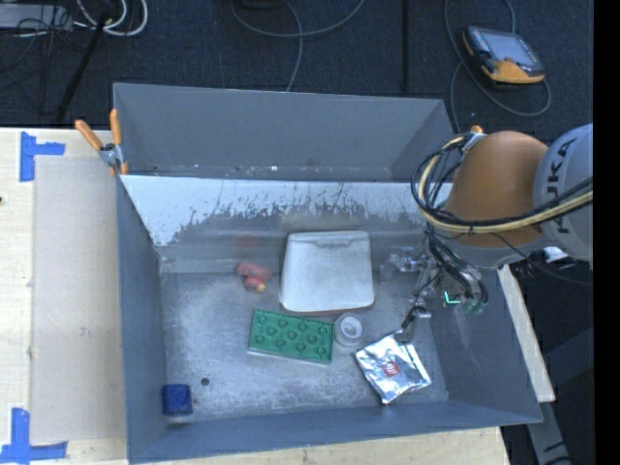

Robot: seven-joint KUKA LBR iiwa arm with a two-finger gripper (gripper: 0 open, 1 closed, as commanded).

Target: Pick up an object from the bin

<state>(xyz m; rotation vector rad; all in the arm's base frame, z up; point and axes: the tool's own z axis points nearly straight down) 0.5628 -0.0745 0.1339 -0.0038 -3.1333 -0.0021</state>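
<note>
Grey metal bin (145,260), sloped walls, floor scuffed pale. Arm (572,197) enters from the right, its wrist under a rounded orange cover (494,192) ringed by looped black and yellow cables (436,177). Gripper (417,313) low over the right side of the floor, close to the right wall, angled down and to the left; a small green light shows on the body just right of it. Cannot tell whether the gripper is released or clenched: its tip reads as one thin dark shape against the grey. Nearest thing is a crumpled silver foil packet (392,369) with a small red label, lying flat on the floor at front right, just below the gripper tip; whether they touch cannot be told. Left of the gripper, near the floor's middle, a pale square tray (327,271) with rounded corners lies flat, its far edge near the back wall. At the tray's front right corner a small clear round cap (349,329), between the tray and the foil packet. Beside the cap, to its left, a green studded building plate (291,336), flat, slightly turned, its far edge just beside the tray's front edge. A small pinkish-red lump (254,274) sits left of the tray, apart from it. A small blue block (175,398) stands alone in the front left corner, well apart from everything else.
</note>
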